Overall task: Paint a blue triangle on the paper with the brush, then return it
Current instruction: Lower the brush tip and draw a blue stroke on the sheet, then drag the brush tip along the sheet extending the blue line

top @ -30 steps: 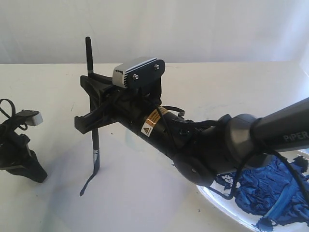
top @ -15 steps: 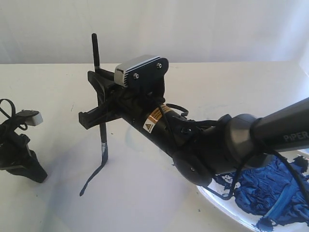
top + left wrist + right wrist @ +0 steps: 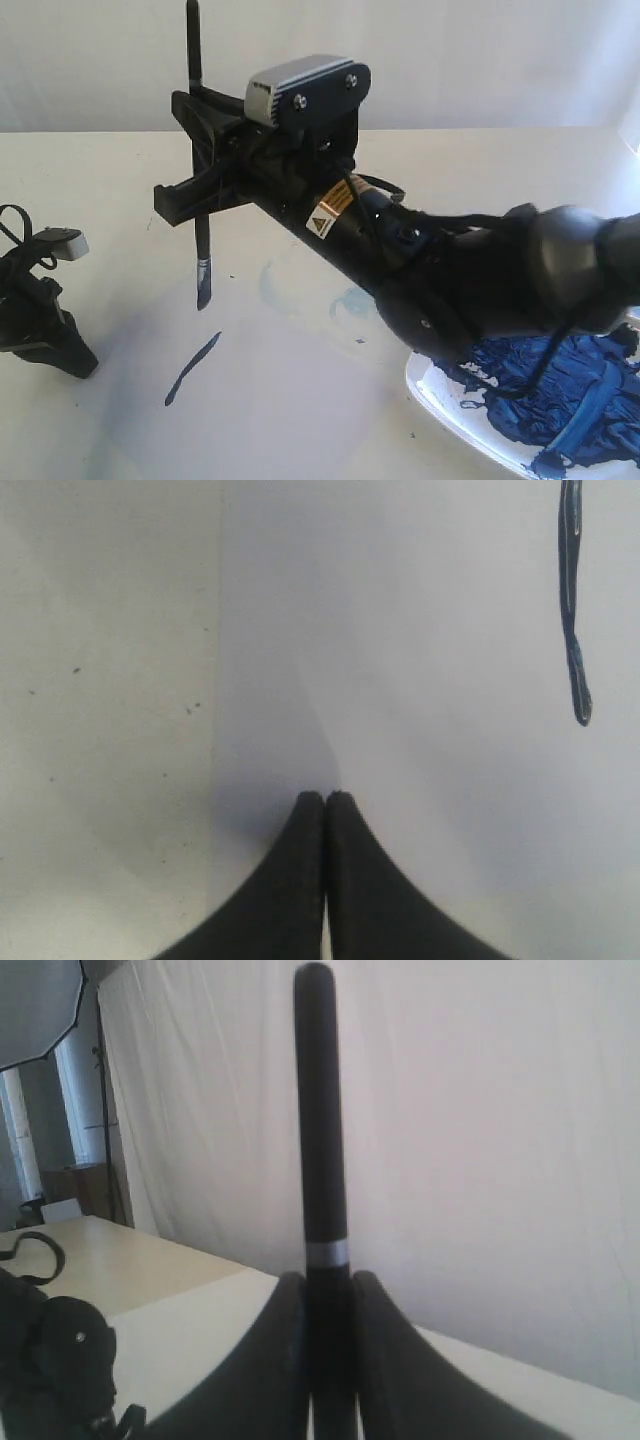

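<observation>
The right arm reaches across the middle of the bench (image 3: 90,170), and its fingers (image 3: 190,200) (image 3: 300,1310) are closed tight on the brush (image 3: 202,250) (image 3: 320,1110). They grip the black handle partway along, with a long part of it standing up above them. The brush hangs nearly upright. Its metal ferrule and dark tip point down over the paper (image 3: 300,400) and do not touch it.

On the paper, near the tip and a little toward the camera, lies one dark-blue stroke (image 3: 192,368) (image 3: 572,600). It is thin and slanted and stands alone, with no second or third side joined to it. Two faint pale-blue smears (image 3: 268,285) sit farther in on the sheet, beside the arm.

The left fingers (image 3: 322,820) (image 3: 70,355) are pressed together with nothing between them. They are low at the left of the bench, and their tips sit just inside the paper's edge, well apart from the stroke. In the left wrist view that edge shows as a straight line, with the cream bench (image 3: 100,680) on one side and the paler sheet (image 3: 430,680) on the other.

At the lower right, partly behind the right arm, a white plate (image 3: 425,385) is thickly smeared with blue paint (image 3: 560,400).
</observation>
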You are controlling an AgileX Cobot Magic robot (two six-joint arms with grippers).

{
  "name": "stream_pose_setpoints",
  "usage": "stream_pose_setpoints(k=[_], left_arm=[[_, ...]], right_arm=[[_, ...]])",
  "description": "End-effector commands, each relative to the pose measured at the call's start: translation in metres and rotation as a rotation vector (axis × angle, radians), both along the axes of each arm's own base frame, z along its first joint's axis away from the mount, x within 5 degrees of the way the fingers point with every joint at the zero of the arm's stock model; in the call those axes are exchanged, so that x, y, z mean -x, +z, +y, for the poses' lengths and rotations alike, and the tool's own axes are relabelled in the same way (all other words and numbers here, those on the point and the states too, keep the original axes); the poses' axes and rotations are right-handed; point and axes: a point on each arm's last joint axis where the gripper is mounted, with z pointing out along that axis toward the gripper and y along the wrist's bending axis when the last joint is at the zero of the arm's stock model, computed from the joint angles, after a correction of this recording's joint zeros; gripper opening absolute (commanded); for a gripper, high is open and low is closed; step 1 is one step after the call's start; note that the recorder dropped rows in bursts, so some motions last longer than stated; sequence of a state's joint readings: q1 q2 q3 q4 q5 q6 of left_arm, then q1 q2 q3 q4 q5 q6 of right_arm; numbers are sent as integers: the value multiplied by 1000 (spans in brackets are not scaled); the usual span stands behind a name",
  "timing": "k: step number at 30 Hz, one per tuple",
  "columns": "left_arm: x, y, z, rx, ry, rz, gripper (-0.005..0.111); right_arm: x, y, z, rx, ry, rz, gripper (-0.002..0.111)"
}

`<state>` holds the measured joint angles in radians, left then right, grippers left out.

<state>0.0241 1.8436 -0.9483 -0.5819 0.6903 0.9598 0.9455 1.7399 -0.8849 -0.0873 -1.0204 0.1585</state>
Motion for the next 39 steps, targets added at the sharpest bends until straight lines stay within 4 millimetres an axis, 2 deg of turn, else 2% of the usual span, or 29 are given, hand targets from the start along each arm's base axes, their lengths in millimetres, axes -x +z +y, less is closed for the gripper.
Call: stream_pose_setpoints(k=[1,7,12,16,22,24,29,36,39], left_arm=[[4,-1,0,10,-6,29,0],[5,-1,0,12,-5,30,0],[5,-1,0,12,-5,30,0],[5,-1,-1,16,-9,37,0],[6,-1,-1,18,-10,40,0],[6,-1,-1,18,-10,40,0],[5,-1,-1,17,-9,39,0],[5,-1,-1,17,-9,39,0],[6,-1,-1,18,-10,40,0]], right_arm=[[6,27,-16,75,55,84,0],[8,58,-44,18,375,49,0],[2,59,-54,62,646,37,0],[-9,48,-46,119,680,29,0],[-35,30,-26,127,692,86,0],[-52,30,-12,157,731,96,0],[-72,29,5,207,777,116,0],[-86,17,15,150,758,155,0],[-88,17,16,141,733,79,0]])
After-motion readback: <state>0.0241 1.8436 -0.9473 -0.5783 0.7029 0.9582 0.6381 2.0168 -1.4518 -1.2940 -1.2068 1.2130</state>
